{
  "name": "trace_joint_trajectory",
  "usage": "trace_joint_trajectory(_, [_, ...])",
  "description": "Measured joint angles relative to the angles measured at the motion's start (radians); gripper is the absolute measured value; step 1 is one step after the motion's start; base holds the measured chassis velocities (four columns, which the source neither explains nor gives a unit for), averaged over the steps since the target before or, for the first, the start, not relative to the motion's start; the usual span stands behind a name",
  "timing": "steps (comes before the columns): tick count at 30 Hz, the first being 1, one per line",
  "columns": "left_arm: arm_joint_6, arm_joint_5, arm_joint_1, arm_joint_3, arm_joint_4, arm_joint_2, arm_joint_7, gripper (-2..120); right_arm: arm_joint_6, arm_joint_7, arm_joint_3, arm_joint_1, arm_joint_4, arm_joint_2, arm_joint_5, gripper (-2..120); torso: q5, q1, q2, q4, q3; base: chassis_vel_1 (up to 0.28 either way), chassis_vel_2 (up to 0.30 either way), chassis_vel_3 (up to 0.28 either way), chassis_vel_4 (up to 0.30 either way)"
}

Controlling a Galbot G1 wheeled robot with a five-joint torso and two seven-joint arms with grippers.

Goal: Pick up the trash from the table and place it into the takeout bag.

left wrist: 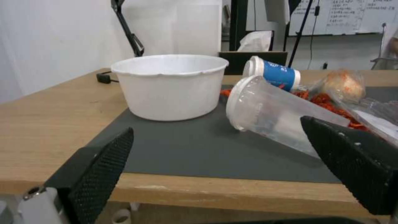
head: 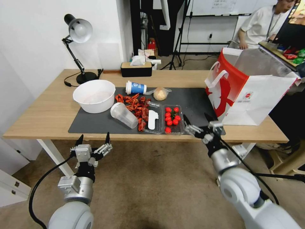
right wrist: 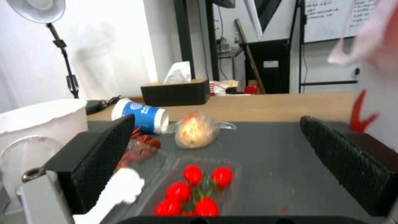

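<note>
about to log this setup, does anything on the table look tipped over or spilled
Yes. The clear plastic cup and the white blue-labelled paper cup both lie on their sides on the dark grey mat, and red scraps are strewn loose between them. The white takeout bag stands upright. Both grippers, left and right, hover open at the table's near edge.

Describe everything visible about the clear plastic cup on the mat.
The clear plastic cup is a translucent tapered tumbler with a flat clear lid on its wide end. It lies on its side on the dark grey mat, lidded end toward the white bowl, narrow end toward the table's front edge. It looks empty. Red scraps lie beside it. Neither gripper touches it.
</note>
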State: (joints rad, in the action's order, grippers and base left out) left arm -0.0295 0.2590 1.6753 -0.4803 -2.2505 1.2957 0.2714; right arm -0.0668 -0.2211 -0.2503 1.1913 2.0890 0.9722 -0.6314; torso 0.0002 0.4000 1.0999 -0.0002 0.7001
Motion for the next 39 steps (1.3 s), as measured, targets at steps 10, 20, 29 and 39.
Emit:
trace_joint_trajectory(10, [0.0, 0.0, 0.005, -0.01, -0.008, 0.006, 0.004, 100, -0.119, -0.117, 0.177, -0.357, -0.168, -0.028, -0.155, 100, -0.0001, 0.0, 0.0, 0.0003, 0.0, 0.0, 0.0, 0.0, 0.0])
trace_joint_trajectory(20, [0.0, 0.002, -0.001, -0.026, 0.012, 0.012, 0.006, 100, -0.173, -0.165, 0.42, -0.705, -0.419, 0.051, -0.21, 100, -0.0003, 0.0, 0.0, 0.0004, 0.0, 0.0, 0.0, 0.0, 0.0])
trace_joint_trajectory(29, [-0.002, 0.001, -0.007, -0.022, 0.031, 0.022, 0.006, 100, -0.242, -0.2, 0.55, -0.89, -0.666, 0.151, -0.218, 100, 0.0, 0.0, 0.0, 0.0, 0.0, 0.0, 0.0, 0.0, 0.0])
trace_joint_trajectory(39, [-0.003, -0.014, 0.006, -0.018, 0.025, 0.038, 0.003, 100, -0.308, -0.192, 0.615, -0.986, -0.866, 0.26, -0.236, 100, -0.0003, 0.0, 0.0, 0.0002, 0.0, 0.0, 0.0, 0.0, 0.0])
